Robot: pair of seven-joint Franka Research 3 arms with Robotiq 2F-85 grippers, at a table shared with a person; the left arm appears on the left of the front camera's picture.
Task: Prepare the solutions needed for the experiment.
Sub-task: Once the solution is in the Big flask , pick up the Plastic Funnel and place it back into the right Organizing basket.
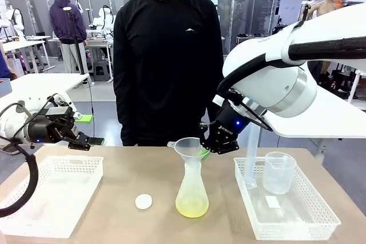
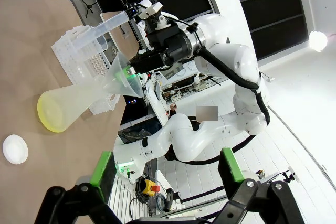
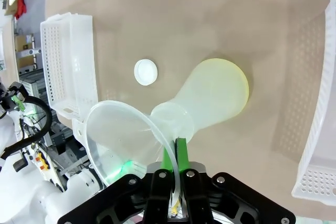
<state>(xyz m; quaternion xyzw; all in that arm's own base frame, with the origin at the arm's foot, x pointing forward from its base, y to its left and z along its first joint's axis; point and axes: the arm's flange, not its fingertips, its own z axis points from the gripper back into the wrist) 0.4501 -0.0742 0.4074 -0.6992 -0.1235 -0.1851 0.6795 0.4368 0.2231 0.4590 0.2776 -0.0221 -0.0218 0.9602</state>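
Where discernible, right pincer (image 3: 174, 144) on funnel (image 3: 116, 132)

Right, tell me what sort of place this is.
Most likely a robotics lab staged as a chemistry bench: a conical flask holding a little yellow-green liquid, a funnel in its neck pinched by the right gripper, and a beaker in a white tray.

Tips of the right gripper (image 1: 205, 152) partly behind the funnel (image 1: 187, 144) rim; white basket (image 3: 315, 174) half beyond the right wrist view's edge.
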